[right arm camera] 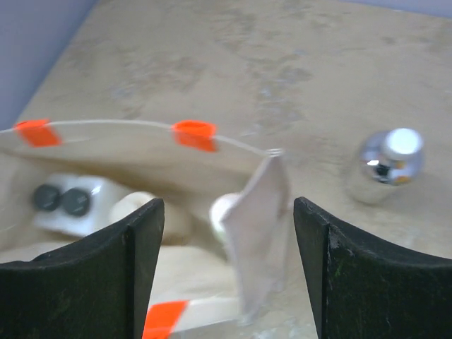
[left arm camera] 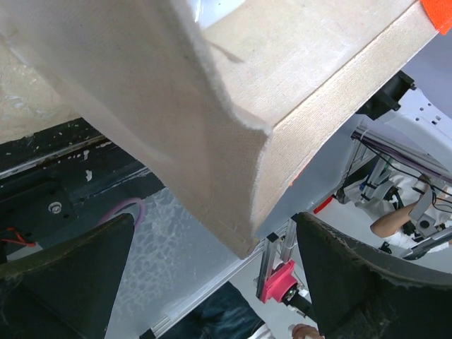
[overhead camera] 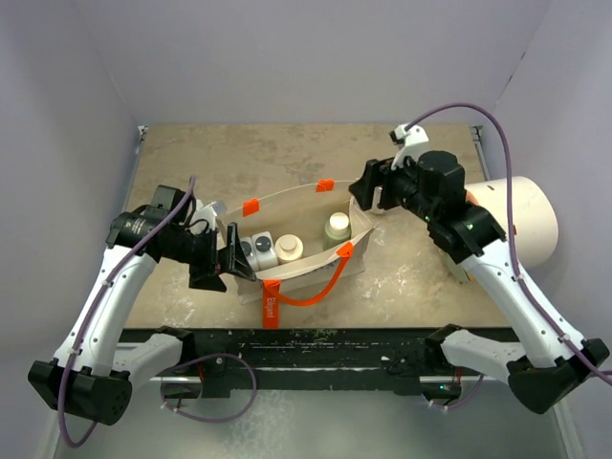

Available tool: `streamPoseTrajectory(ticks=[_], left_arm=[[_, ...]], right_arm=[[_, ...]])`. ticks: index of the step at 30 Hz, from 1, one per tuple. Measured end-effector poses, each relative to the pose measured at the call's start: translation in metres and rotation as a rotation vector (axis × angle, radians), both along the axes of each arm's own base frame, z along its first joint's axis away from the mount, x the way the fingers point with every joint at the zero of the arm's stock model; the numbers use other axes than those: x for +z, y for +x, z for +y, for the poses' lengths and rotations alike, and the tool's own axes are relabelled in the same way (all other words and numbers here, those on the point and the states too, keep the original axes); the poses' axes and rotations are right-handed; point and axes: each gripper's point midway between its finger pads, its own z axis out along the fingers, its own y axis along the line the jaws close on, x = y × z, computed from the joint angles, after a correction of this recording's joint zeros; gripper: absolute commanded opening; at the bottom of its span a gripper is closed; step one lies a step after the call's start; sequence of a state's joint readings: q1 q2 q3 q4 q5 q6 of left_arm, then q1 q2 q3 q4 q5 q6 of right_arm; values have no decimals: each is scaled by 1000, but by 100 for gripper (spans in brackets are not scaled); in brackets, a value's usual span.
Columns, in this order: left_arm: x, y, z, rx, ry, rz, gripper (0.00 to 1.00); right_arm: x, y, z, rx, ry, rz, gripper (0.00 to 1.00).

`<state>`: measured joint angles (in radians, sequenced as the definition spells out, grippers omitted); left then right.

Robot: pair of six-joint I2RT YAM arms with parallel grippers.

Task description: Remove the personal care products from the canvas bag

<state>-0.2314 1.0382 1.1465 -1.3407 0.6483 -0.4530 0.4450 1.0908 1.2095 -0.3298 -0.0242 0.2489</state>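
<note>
The canvas bag [overhead camera: 316,196] stands open mid-table, with its orange handle [overhead camera: 320,290] and tag hanging at the front. Inside it I see two white bottles with dark grey caps [overhead camera: 256,251] and two pale bottles with cream caps [overhead camera: 289,249] [overhead camera: 337,228]. My left gripper [overhead camera: 229,261] is open at the bag's left end. In the left wrist view the bag's corner [left arm camera: 240,176] sits between its jaws [left arm camera: 219,282], not clamped. My right gripper [overhead camera: 368,191] is open above the bag's right end. The bag's end flap [right arm camera: 263,212] shows between its jaws [right arm camera: 226,268], with the bottles [right arm camera: 63,201] beyond.
A big cream cylinder [overhead camera: 521,220] lies at the right edge behind my right arm. A small shiny chrome object [right arm camera: 388,164] stands on the table just right of the bag. Grey walls close in on three sides.
</note>
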Motion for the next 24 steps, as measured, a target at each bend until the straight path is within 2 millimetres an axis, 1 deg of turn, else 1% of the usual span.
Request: streamPoseTrajectory(ticks=[2,3,5,7,8,10,12,15,17,20,24], left_arm=[[0,1,-2,-4,-12,-2,99],[0,1,-2,-6,-17,-4,99],[0,2,-4,-9,-27,-8,99],[1,4,-5,-11,-32,-14,99],[1,4,-5,-12,-35,-16,99],[2,5,-6,-13,-40,-16,99],[2,5,-7,-16,-46,-14,99],[3,6,-8,-19,-55,-14,99],[2,5,-9,-21,-61,-12,99],[2,6,-10,-24,-67,-13,99],[3,6,-11,-26,-69,-14,99]], right_arm=[[12,-21,24,74,23,20,75],[15,-29,33,104,29,30,74],[19,-46,52,163,28,66,72],[17,-54,69,207,15,109,72],[14,-56,78,225,4,134,71],[-1,-57,96,250,-32,199,71],[-27,-56,111,258,-88,279,72],[-67,-55,118,240,-173,396,72],[-89,-52,115,195,-232,464,73],[-105,-45,106,100,-293,521,77],[-110,-42,88,-16,-339,547,81]])
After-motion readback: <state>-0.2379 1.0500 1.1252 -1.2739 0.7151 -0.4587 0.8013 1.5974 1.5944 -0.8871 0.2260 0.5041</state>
